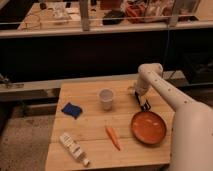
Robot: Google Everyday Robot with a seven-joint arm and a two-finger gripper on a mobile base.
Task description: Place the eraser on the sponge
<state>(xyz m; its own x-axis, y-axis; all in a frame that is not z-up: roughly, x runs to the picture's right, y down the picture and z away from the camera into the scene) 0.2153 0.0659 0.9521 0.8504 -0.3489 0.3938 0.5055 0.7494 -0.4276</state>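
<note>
Starting nearest the camera, a white bottle (73,148) lies well apart from the tool, at the desk's (90,125) near corner on the far side of the cup from it. An orange carrot (113,137) lies closer to the tool but still nearer the camera. An orange plate (149,127) sits just on the camera side of the tool.

The tool (143,104) hangs low over the desk just beyond that plate's rim, at the end of the white arm. I cannot tell how far open it is or whether it has hold of anything. A dark oblong mass there slants from the far edge toward the plate. I cannot separate the eraser from the tool within it, so the eraser's place, long axis and heading stay unsettled.

The sponge (72,109) lies flat, well apart from the tool, past the cup (106,98). It is squarish with no clear long axis, and a corner faces the camera. Its blue top shows no dark block, so the eraser does not lie on it.

My judgement is that the step in hand is a grasp at the tool's spot. A carry to the sponge would need to clear the cup and end in a flat, centred release.
</note>
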